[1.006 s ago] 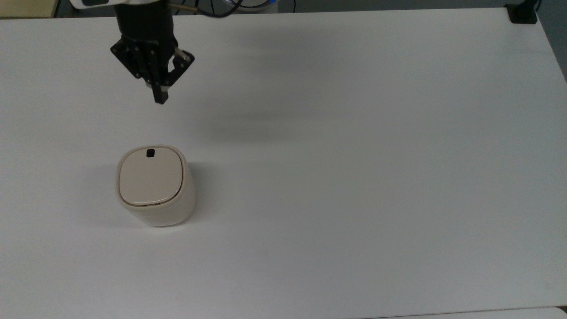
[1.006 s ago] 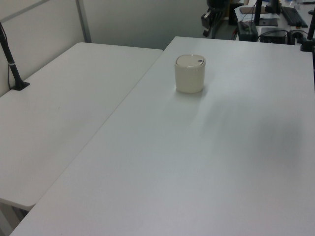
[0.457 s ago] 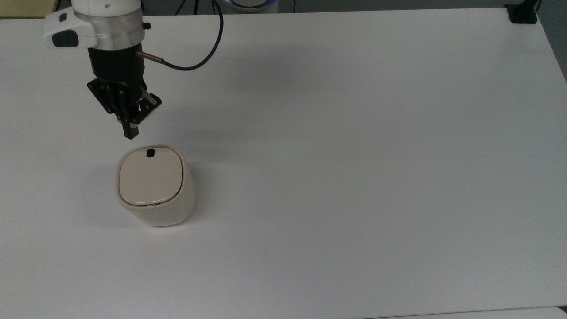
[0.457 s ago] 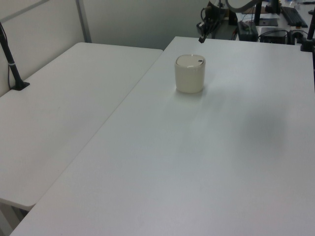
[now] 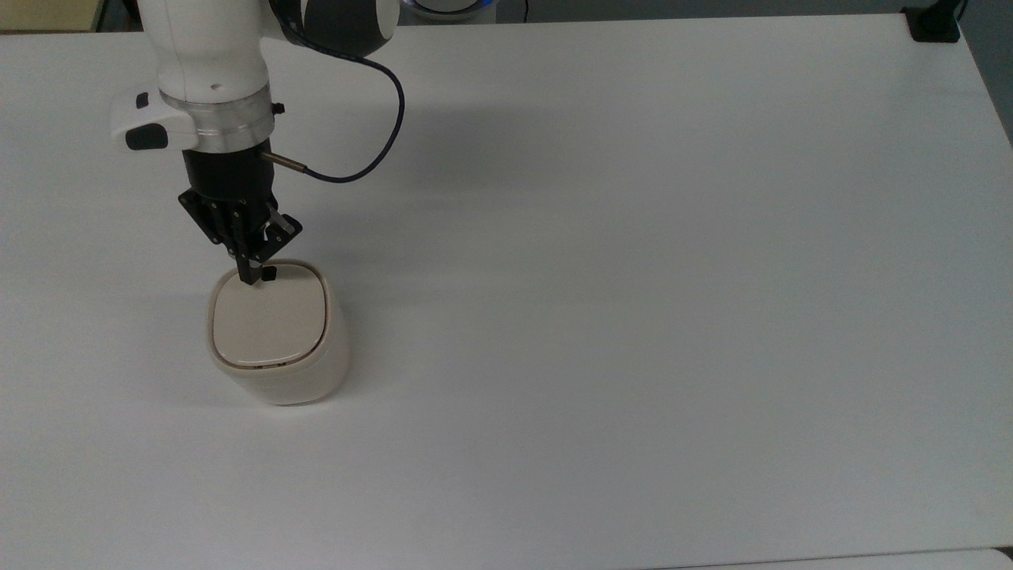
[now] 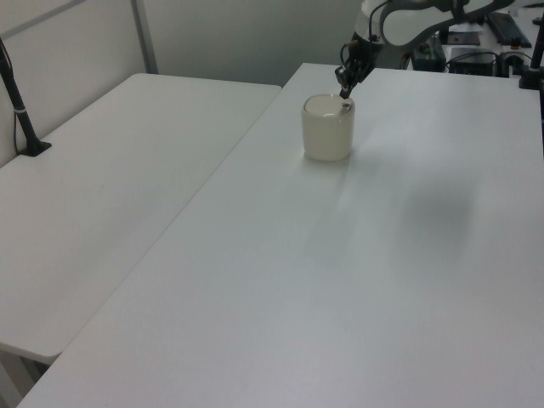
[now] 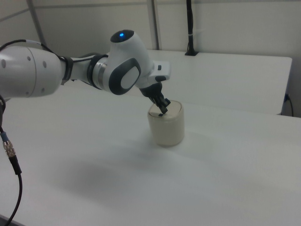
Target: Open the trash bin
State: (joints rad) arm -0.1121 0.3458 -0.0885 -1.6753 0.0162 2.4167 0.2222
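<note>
The bin (image 5: 277, 336) stands upright on the white table (image 5: 633, 277), lid shut. The gripper (image 5: 252, 277), fingers together, points down at the lid's far edge beside the black button (image 5: 269, 274). A cable (image 5: 372, 150) loops beside the arm.

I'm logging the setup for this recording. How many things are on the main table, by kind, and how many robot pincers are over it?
Trash bin: 1
Black clamp mount at the table corner: 1
Pincer: 1
Total: 3
</note>
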